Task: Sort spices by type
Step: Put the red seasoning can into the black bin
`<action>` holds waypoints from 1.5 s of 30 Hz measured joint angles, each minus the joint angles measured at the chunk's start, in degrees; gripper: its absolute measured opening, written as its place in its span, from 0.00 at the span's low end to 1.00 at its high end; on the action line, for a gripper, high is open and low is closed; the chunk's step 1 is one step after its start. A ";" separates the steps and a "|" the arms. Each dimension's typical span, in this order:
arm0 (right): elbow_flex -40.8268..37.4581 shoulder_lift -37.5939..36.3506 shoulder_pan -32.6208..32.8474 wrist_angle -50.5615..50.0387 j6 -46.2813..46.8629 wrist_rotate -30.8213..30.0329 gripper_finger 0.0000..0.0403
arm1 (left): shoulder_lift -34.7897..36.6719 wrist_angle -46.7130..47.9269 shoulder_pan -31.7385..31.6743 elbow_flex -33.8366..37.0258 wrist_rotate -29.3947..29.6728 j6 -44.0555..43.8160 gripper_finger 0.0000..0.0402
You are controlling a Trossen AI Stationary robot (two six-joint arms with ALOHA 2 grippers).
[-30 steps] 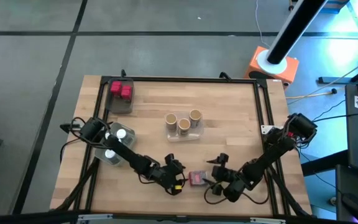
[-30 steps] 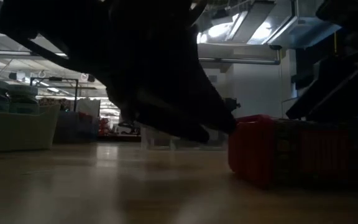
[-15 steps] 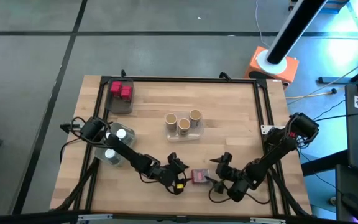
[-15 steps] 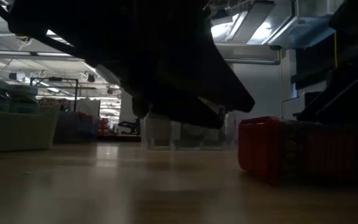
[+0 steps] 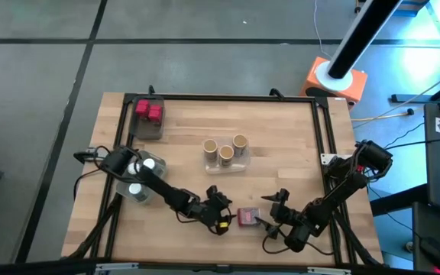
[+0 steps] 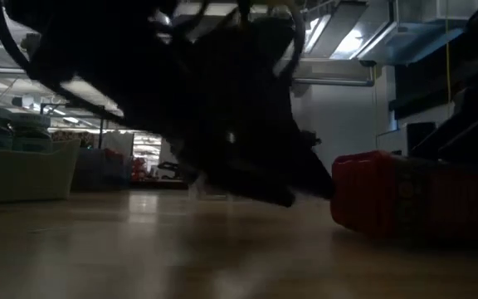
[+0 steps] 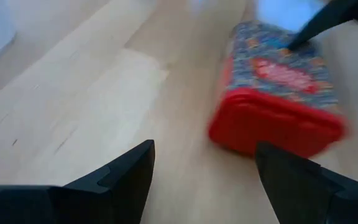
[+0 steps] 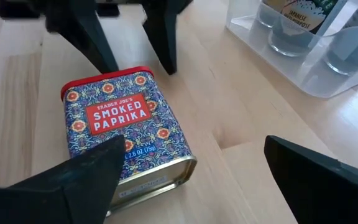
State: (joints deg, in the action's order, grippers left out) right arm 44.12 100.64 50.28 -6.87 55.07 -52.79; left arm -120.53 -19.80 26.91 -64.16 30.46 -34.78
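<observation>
A red paprika tin (image 5: 247, 217) lies on its side on the wooden tabletop (image 5: 281, 160), toward the near edge, its patterned label facing up and reading "smoked paprika" in the right wrist view (image 8: 123, 134). The left pincer (image 5: 221, 217) sits just beside the tin on one side, its fingers (image 7: 129, 171) spread apart and holding nothing, the tin (image 7: 275, 102) lying ahead of them. The right pincer (image 5: 275, 217) is just beside the tin on the opposite side, also spread wide and empty. Farther from the near edge than the tin stands a clear tray (image 5: 224, 164) with three tan cork-topped jars (image 5: 225, 153). Two red jars (image 5: 149, 111) sit in a tray at the far left corner, and white-capped jars (image 5: 141, 177) fill a tray near the left arm's base, well apart from the tin
</observation>
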 joint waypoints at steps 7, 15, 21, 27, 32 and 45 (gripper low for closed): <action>-0.04 0.05 0.02 0.08 -0.02 -0.21 0.96 | -1.17 -4.71 -0.82 0.04 0.27 1.37 0.66; 0.02 2.25 0.07 1.76 0.22 -1.29 0.96 | -1.24 -7.37 -1.12 -1.87 -0.45 6.07 0.66; 0.15 3.13 -0.09 2.98 0.39 -0.97 0.96 | -1.02 -8.94 -2.51 -4.40 0.01 7.06 0.66; 0.24 2.89 -0.09 2.72 -0.08 -1.08 0.96 | -1.09 -8.10 -1.86 -6.40 -0.66 9.78 0.66; 2.64 0.14 -0.07 0.76 -7.84 1.17 0.96 | -0.83 -6.77 0.00 -6.69 -0.67 10.80 0.66; 5.46 -8.32 2.03 -4.15 -11.75 18.46 0.96 | -1.28 1.53 3.53 -6.67 -0.68 5.59 0.66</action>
State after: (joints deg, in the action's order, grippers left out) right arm 49.58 92.32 52.31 -11.02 43.32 -34.33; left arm -121.82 -18.26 30.44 -70.83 29.78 -29.19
